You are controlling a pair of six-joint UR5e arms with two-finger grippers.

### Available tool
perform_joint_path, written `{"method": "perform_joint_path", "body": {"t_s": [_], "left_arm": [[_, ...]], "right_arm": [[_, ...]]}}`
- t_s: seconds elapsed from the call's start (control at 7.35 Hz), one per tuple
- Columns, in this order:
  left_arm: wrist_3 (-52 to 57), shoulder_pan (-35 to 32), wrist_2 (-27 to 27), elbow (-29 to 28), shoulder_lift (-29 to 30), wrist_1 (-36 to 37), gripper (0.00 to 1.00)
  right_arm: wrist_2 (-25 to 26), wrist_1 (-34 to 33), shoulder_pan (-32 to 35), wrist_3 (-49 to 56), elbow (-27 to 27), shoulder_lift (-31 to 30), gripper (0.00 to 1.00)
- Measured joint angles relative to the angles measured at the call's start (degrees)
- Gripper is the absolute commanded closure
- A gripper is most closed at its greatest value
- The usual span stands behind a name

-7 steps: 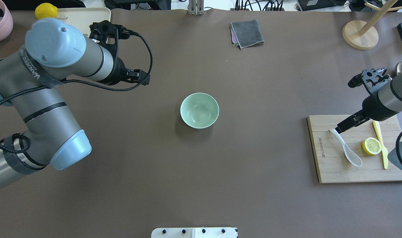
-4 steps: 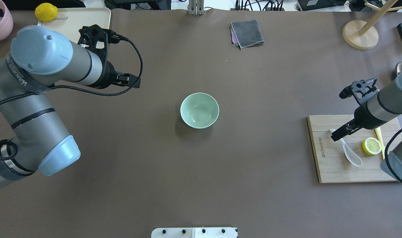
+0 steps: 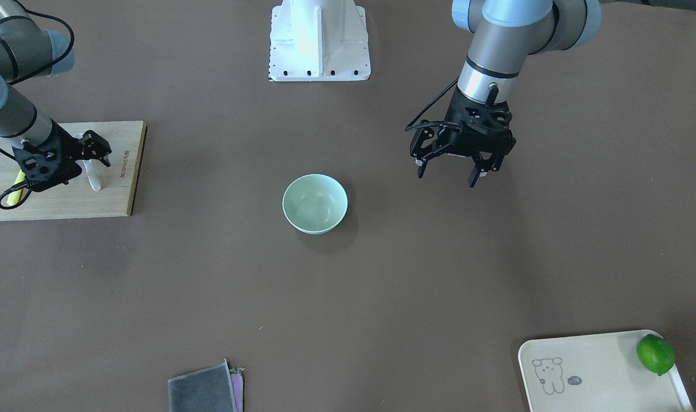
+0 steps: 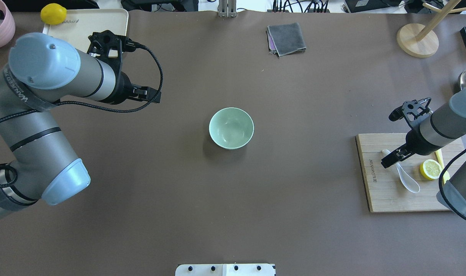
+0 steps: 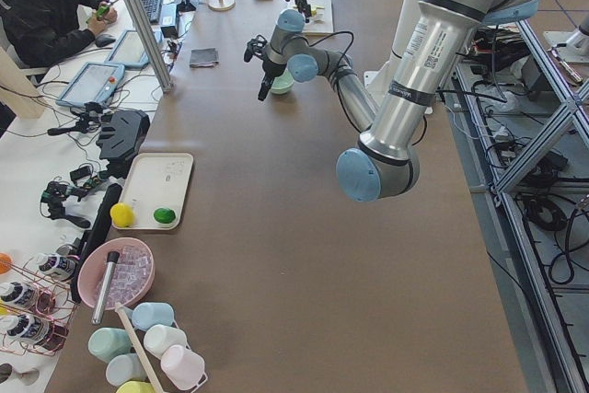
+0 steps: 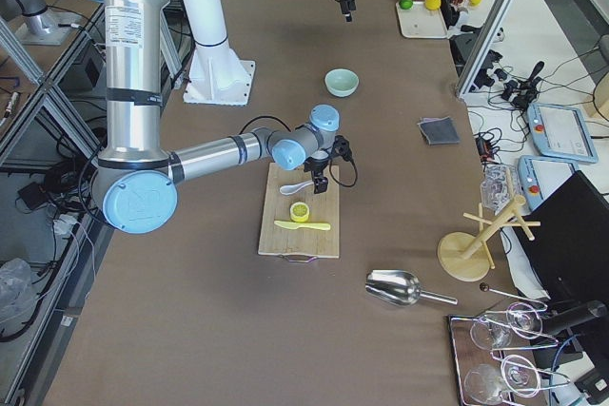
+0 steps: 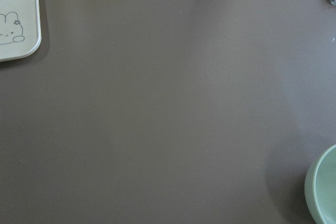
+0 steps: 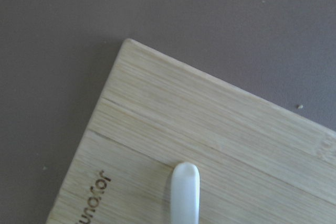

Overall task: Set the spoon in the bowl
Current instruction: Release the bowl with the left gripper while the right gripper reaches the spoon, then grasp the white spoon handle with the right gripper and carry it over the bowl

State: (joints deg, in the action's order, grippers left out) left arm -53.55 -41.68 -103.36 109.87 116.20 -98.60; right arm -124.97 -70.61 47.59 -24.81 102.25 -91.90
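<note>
drops the right gripper nearer the spoon, grip too hidden to tell, holds the left gripper spread apart, still has to grab and carry it to the empty bowl.

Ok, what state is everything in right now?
spoon: lying flat on the cutting board, not gripped.
bowl: upright, empty.
right gripper: open, low over the spoon's handle.
left gripper: open, empty, in the air.
lemon half: cut face up, beside the spoon.

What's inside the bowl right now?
Nothing: the bowl shows a bare mint interior in both top-down views, with no part covered. The spoon lies on the cutting board.
</note>
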Motion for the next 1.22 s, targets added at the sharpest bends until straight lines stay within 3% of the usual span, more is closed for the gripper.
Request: {"method": "perform_joint_path", "body": {"t_s": [0.27, 0.41, 0.95, 1.22], "left_arm": [[0.2, 0.0, 0.0, -0.1, 0.0, 0.0, 0.02], [0.3, 0.0, -0.1, -0.1, 0.0, 0.0, 0.02], [0.3, 0.1, -0.1, 0.0, 0.1, -0.2, 0.02], [0.5, -0.1, -0.1, 0.1, -0.2, -0.2, 0.02]], "right_arm": [[0.6, 0.0, -0.4, -0.6, -0.2, 0.0, 0.92], [0.8, 0.0, -0.4, -0.7, -0.2, 0.0, 1.00], [0.6, 0.0, -0.1, -0.7, 0.9, -0.2, 1.00], [-0.5, -3.1, 1.7, -1.2, 5.5, 0.9, 1.00]]}}
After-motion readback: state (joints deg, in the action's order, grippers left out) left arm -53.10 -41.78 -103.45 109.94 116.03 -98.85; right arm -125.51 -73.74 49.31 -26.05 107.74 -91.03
